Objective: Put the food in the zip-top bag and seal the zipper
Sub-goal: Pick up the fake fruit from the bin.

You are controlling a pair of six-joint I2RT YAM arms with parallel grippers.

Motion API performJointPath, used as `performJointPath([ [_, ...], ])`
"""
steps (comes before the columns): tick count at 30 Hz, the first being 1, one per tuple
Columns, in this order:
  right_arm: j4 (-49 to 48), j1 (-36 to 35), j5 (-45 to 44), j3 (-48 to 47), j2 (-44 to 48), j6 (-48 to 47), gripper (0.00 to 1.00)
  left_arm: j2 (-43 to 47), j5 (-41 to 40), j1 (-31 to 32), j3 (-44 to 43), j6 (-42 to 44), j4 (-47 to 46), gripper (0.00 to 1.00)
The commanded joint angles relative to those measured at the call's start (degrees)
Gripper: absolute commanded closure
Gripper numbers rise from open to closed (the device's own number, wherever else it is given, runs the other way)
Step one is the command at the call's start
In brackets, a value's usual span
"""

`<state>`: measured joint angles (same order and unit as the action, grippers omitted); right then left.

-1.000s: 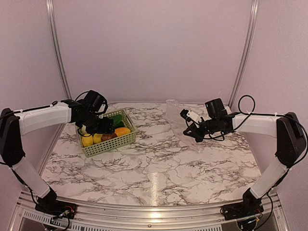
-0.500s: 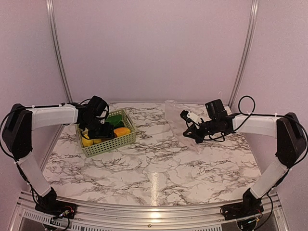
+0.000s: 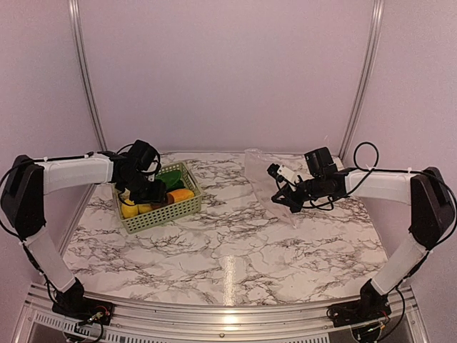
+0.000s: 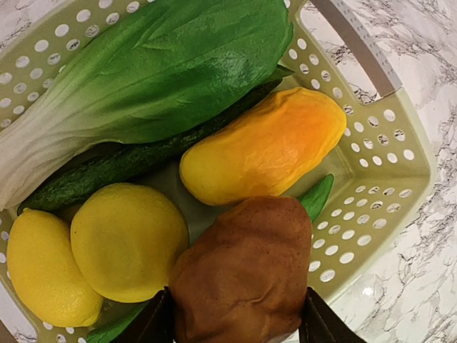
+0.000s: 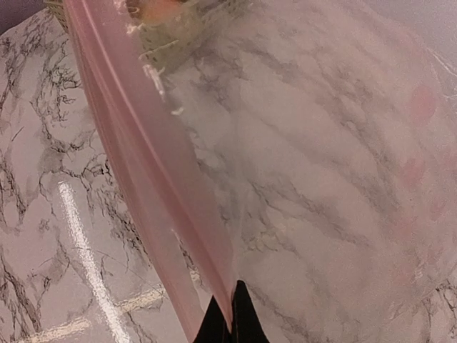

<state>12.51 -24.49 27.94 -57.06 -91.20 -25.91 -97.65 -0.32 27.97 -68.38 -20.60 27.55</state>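
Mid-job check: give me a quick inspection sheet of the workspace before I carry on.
Surface: glossy marble-patterned table top.
Job's things: leafy green bok choy, dark green cucumber, orange-yellow fruit, two yellow lemons and brown kiwi-like piece, all in the light green perforated plastic basket; clear crinkly zip-top bag, no food seen inside.
Clutter: nothing seen.
Grippers: left gripper shut on the brown kiwi-like piece; right gripper shut on the bag's pale pink zipper strip.
Cables: black cables loop at both wrists.
Surroundings: plain pale walls, metal frame posts.
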Motion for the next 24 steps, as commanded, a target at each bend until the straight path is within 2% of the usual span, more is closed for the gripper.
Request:
performJointPath([
  [1,1.8,-0.3,-0.8,-3.1,1.1,2.2,1.00,8.3,-2.1,0.0,-1.9,1.0,0.9,0.57],
  [6,5.7,-0.4,-1.3,-9.3,-0.3,4.4,1.00,15.5,0.0,1.5,-1.1,-0.9,-3.6,0.65],
  [8,7.0,-0.4,-2.3,-12.2,-1.4,5.5,1.00,18.0,3.3,2.9,0.1,-2.9,-6.8,0.68],
  [14,12.4,-1.3,-2.2,-22.6,-6.9,8.4,1.00,24.0,7.9,11.8,6.7,-7.9,-24.5,0.73],
  [19,15.9,-4.2,-4.2,-29.7,-12.2,10.9,1.00,21.9,10.1,17.5,8.4,-13.4,-34.9,0.75],
  [24,16.5,-6.5,-4.2,-31.9,-14.0,13.2,1.00,17.2,8.5,20.5,8.3,-17.3,-42.3,0.84],
])
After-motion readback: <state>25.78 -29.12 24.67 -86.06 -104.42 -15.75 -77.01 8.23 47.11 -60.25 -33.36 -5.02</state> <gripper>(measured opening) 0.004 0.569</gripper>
